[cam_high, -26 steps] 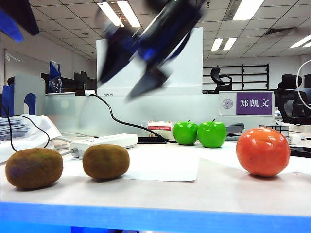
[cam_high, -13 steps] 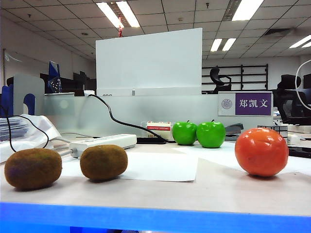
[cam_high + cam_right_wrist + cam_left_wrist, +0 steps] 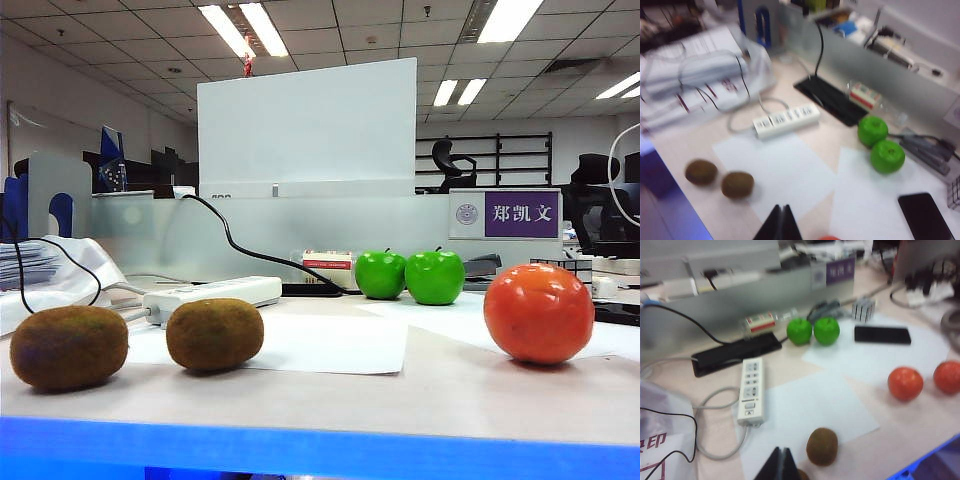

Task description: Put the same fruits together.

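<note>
We note the fruits already lie sorted on the surface point(image 3: 330, 400). The two kiwis point(image 3: 215, 334) sit just beside each other near the front edge, long axes running across the exterior view. The two green apples point(image 3: 408, 275) touch at the back. The orange-red fruit point(image 3: 539, 312) stands on the right, well apart from both pairs.

Neither arm shows in the exterior view. The left pincer point(image 3: 781, 466) hangs high with its jaws pressed together, holding nothing; the nearest kiwi point(image 3: 821, 446) lies just beside and beyond its tips. The right pincer point(image 3: 780, 223) is likewise closed and empty, with the kiwi pair point(image 3: 737, 184) off to one side and the apples point(image 3: 880, 144) further out.

The left wrist view shows what the exterior view does not: a second orange-red fruit point(image 3: 947, 377) beside the first point(image 3: 905, 383), near but not touching. We judge the sorting essentially done; any remaining nudge would concern these two, on the right arm's side.
</note>
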